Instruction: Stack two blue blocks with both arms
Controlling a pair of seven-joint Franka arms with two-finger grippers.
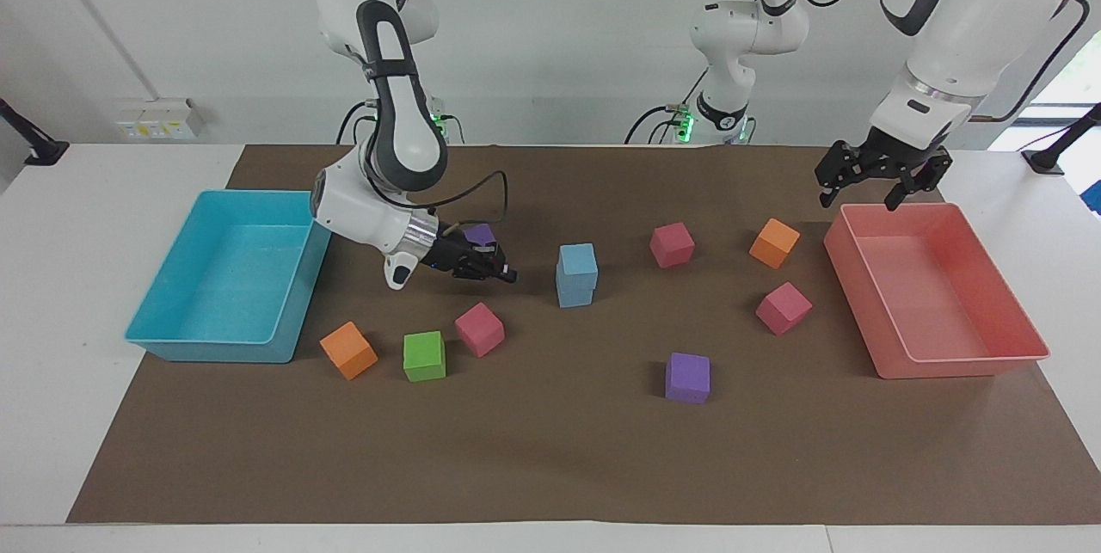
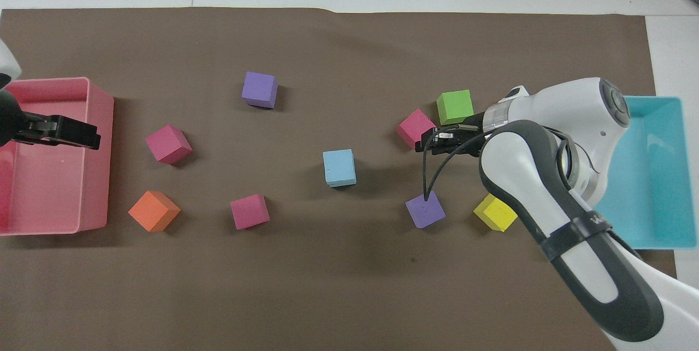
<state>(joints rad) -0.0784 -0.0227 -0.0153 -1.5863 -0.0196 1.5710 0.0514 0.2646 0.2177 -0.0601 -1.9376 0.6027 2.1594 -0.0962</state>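
Observation:
The two blue blocks [image 1: 576, 275] stand stacked one on the other in the middle of the mat; from overhead only the top block [image 2: 339, 167] shows. My right gripper [image 1: 507, 275] is low over the mat, apart from the stack toward the right arm's end, and points at it. It also shows in the overhead view [image 2: 420, 146], beside a pink cube [image 2: 416, 128]. My left gripper [image 1: 860, 202] is open and empty over the pink tray's rim [image 1: 886, 209]; it also shows in the overhead view [image 2: 90, 138].
A cyan tray [image 1: 284, 312] stands at the right arm's end. Pink [image 1: 672, 244], orange [image 1: 774, 242], purple [image 1: 687, 377] and green [image 1: 424, 356] cubes lie scattered. A purple cube [image 2: 425, 209] and a yellow cube [image 2: 495, 213] lie by the right arm.

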